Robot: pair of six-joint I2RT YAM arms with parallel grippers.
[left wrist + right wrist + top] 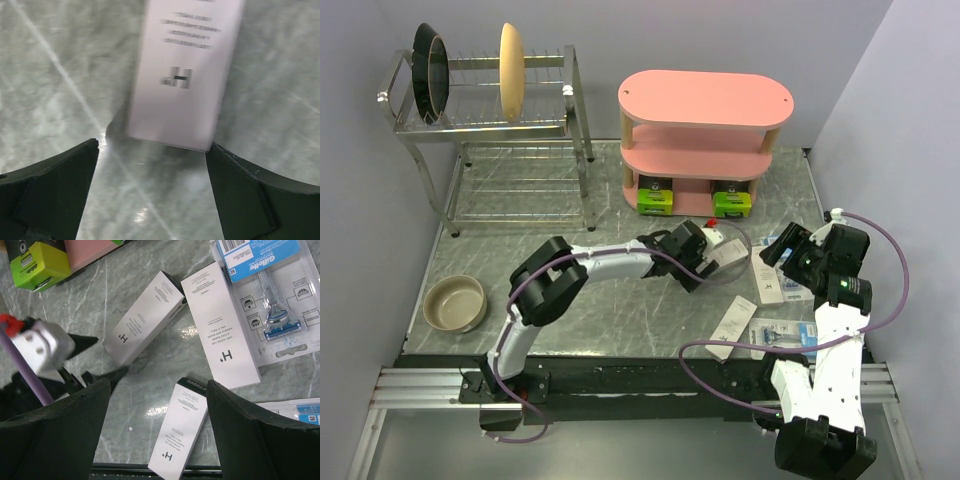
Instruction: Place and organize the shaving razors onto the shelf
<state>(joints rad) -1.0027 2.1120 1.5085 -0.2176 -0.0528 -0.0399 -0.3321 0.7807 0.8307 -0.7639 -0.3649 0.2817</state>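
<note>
Nearest, my left tool [152, 146] stands apart at 1 white razor box [182, 75] end, upper centre on the tabletop [50, 75]; right tool [158, 384] apart too. Grasping step: next I advance, close, carry to the shelf [705, 100].

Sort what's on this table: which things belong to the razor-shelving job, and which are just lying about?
Job: pink shelf; two black-and-lime boxes on its bottom tier; three white boxes; two blister packs.
Lying about: tan bowl; dish rack holding plates.
</note>
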